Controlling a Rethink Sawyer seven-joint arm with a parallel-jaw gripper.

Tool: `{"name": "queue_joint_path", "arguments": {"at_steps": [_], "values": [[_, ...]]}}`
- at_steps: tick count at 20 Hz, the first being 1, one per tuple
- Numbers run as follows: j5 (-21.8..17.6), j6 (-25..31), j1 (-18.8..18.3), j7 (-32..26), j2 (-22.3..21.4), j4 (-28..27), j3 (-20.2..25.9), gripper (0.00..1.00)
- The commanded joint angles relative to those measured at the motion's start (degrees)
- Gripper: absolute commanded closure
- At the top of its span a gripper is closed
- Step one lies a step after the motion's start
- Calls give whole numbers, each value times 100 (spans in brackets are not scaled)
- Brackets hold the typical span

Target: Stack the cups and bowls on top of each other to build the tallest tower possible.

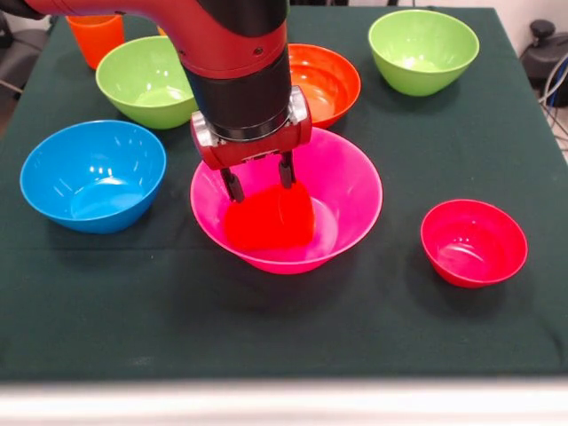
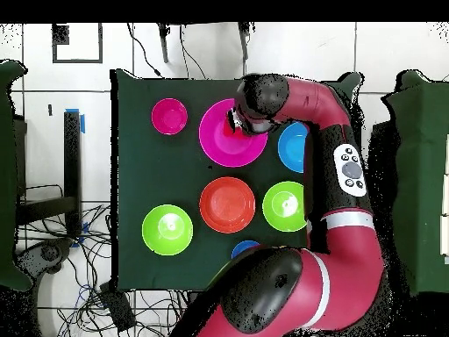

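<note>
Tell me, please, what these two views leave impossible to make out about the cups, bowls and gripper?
- Red cup, overhead view: hidden under the arm.
- Gripper, front view: grip on the cup unclear.
- Orange cup, overhead view: hidden under the arm.
- Orange bowl, front view: partly behind the arm.

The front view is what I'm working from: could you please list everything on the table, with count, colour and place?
Pink bowl: one, the widest, middle of the table, below the gripper.
Red cup: one, on its side inside the pink bowl, between the gripper's fingers.
Light blue bowl: one, left of the pink bowl.
Small red bowl: one, right of the pink bowl.
Lime green bowls: two, one far left, one far right.
Orange bowl: one, behind the pink bowl, partly hidden by the arm.
Orange cup: one, far left corner.
Table: one, dark green cover.
Gripper: one, fingers astride the red cup; whether they press it is unclear.
Arm: one, red and black.
</note>
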Motion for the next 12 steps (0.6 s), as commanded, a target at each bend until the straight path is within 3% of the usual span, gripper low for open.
{"name": "queue_joint_path", "arguments": {"at_steps": [1, 7, 8, 12], "values": [[-491, -3, 41, -1099, 27, 452, 4, 0], [-504, 11, 63, -1090, 40, 404, 23, 0], [-511, 1, 56, -1112, 38, 411, 29, 100], [-497, -12, 72, -1078, 58, 361, 50, 100]]}}
